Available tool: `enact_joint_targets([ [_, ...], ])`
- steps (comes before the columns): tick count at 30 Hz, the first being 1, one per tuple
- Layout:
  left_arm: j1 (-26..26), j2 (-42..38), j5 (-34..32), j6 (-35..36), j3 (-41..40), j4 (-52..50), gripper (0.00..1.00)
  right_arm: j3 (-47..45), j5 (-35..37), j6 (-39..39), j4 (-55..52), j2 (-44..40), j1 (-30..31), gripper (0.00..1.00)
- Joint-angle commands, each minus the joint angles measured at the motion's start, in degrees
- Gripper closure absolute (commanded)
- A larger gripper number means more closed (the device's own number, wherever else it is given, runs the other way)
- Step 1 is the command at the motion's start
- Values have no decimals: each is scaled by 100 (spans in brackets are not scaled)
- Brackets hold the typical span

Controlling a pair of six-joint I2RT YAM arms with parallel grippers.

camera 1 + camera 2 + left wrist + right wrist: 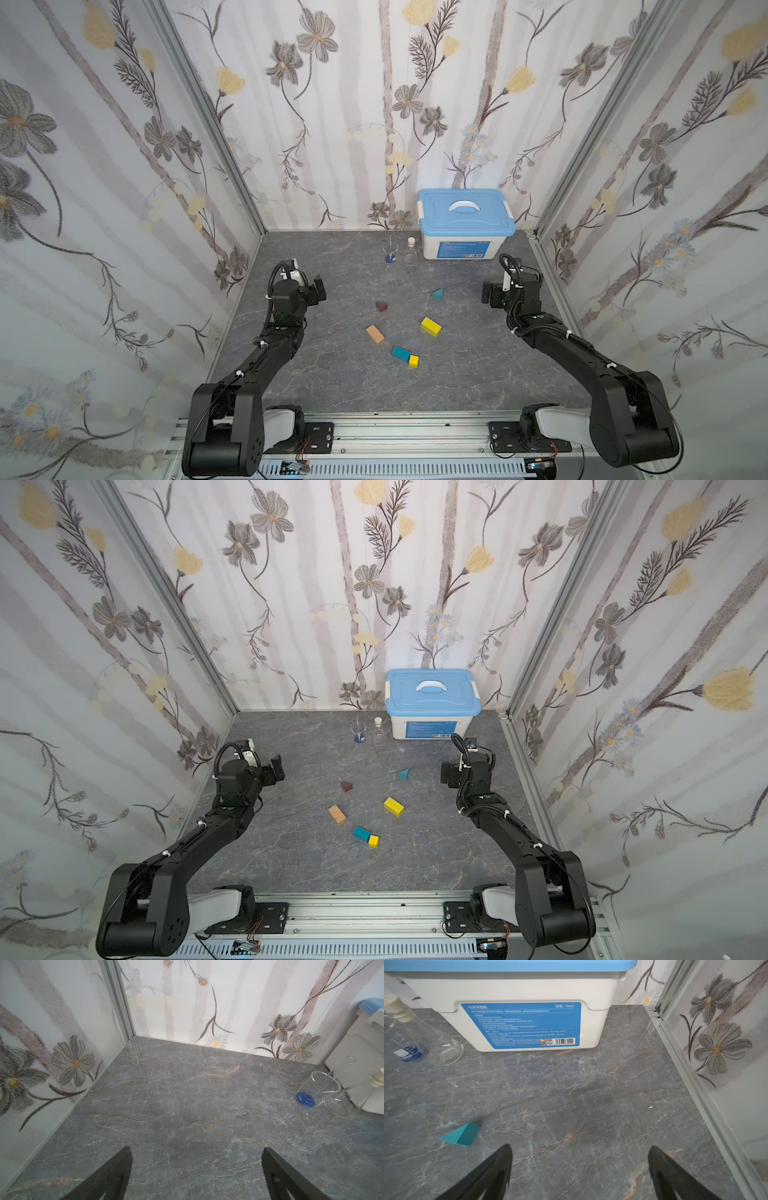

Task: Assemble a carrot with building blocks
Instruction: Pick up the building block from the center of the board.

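In both top views, you'll find the maroon wedge [381, 306] mid-scene and the teal wedge [437, 294] farther back to its right, well apart, each resting on a flat face. Nearer you, the tan brick [375, 334] and yellow brick [430, 326] lie flat at differing angles. Nearest, the teal brick [401, 353] lies flat, the small yellow cube [413, 360] touching its right end.

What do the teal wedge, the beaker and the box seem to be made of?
The teal wedge: painted wood or matte plastic; flat, even colour, no gloss. The beaker: clear glass, possibly plastic; see-through, with bright rim highlights. The box: smooth moulded plastic; slight sheen, rounded edges.
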Motion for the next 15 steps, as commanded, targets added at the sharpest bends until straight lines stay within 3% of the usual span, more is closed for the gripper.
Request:
enact_joint_targets([
  [1, -85, -248, -110, -418, 318, -1143, 0, 388, -601, 824, -1254, -255, -85, 0],
  [6, -359, -555, -150, -968, 725, -2225, 0, 1261, -1475, 1026, -2448, 96, 313, 0],
  [12, -711, -931, -565, -1885, 996, -3164, 0, 2263, -1602, 769, -3331, 772, 1590, 0],
  [15, -802, -1015, -752, -2272, 1243, -3616, 1, 2643, -1593, 582, -3626, 1250, 2295, 10],
])
